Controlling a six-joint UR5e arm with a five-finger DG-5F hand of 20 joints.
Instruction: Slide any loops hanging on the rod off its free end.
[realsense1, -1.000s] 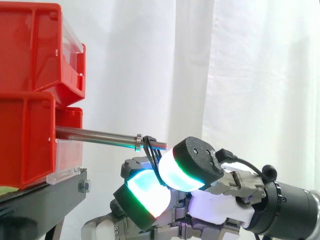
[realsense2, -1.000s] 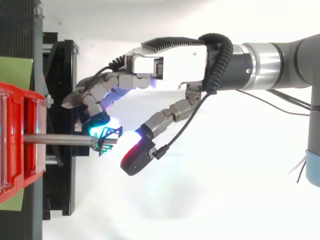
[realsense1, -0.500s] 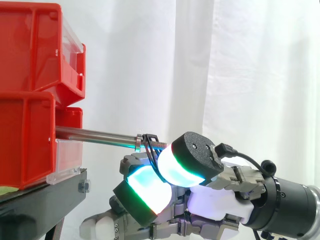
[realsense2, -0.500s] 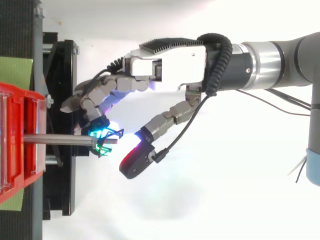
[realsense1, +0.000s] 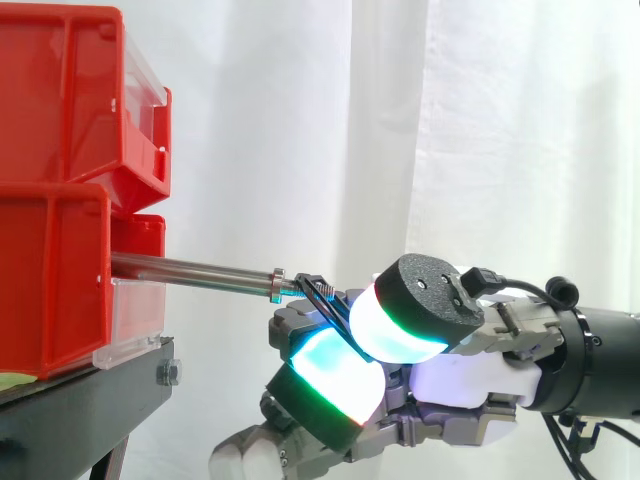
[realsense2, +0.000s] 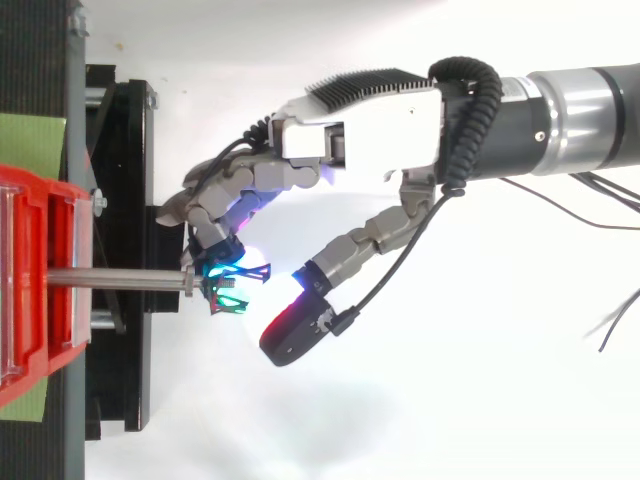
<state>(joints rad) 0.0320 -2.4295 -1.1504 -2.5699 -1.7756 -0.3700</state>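
Note:
A steel rod (realsense1: 190, 270) sticks out level from the red bins (realsense1: 55, 190) toward the right, with a collar near its free end. A thin black loop (realsense1: 322, 292) sits at the rod's threaded tip, just past the collar; in the top view the loop (realsense2: 232, 292) lies right at the rod (realsense2: 120, 279) end. My hand (realsense1: 470, 385) comes in from the right, below the rod, with its fingers curled on the loop. One glowing fingertip (realsense1: 405, 322) presses against the loop and sits just right of the very tip. From above, the hand (realsense2: 360, 130) reaches over from the far side.
The bins stand stacked on a black stand (realsense1: 90, 400), which also shows in the top view (realsense2: 120, 200). A white curtain (realsense1: 480, 140) hangs behind. A green patch (realsense2: 30, 145) lies at the left edge beside the stand.
The hand has shifted right, away from the bins, drawing the black loop along the threaded tip toward the rod's free end.

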